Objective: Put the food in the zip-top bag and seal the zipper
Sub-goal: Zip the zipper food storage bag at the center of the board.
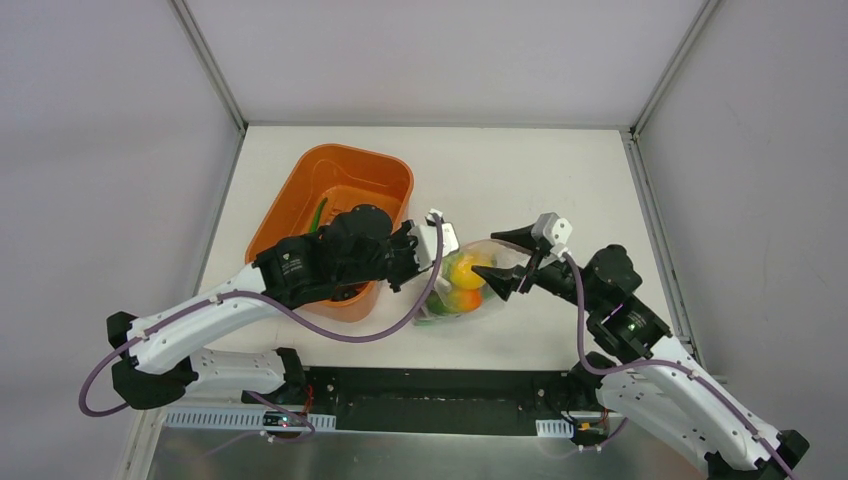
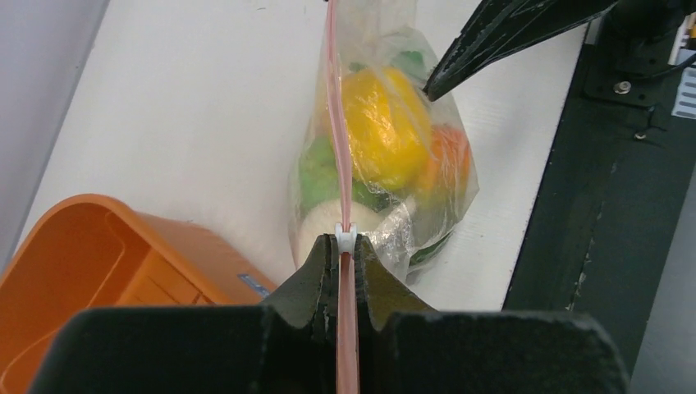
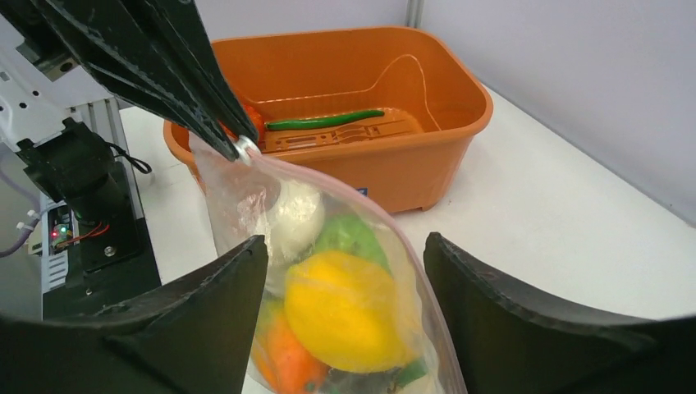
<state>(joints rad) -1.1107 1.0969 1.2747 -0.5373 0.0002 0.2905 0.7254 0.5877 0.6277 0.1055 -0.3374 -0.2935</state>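
The orange plastic basket (image 1: pixel 290 195), partly hidden under the left arm (image 1: pixel 300 265), holds a long green pod (image 3: pixel 324 123). Just beside it on the table, the clear crinkly zip-top bag (image 3: pixel 234 185) holds a yellow round fruit (image 3: pixel 349 312); the other fruits are hard to make out. The right gripper (image 3: pixel 345 242) is spread open at the bag. The left gripper (image 2: pixel 346 246) pinches the thin pink zipper (image 2: pixel 335 115).

The left arm (image 1: pixel 320 262) hides the near half of the orange basket (image 1: pixel 300 190); the bottom of the zip-top bag (image 3: pixel 226 189) runs off the right wrist view's lower edge.
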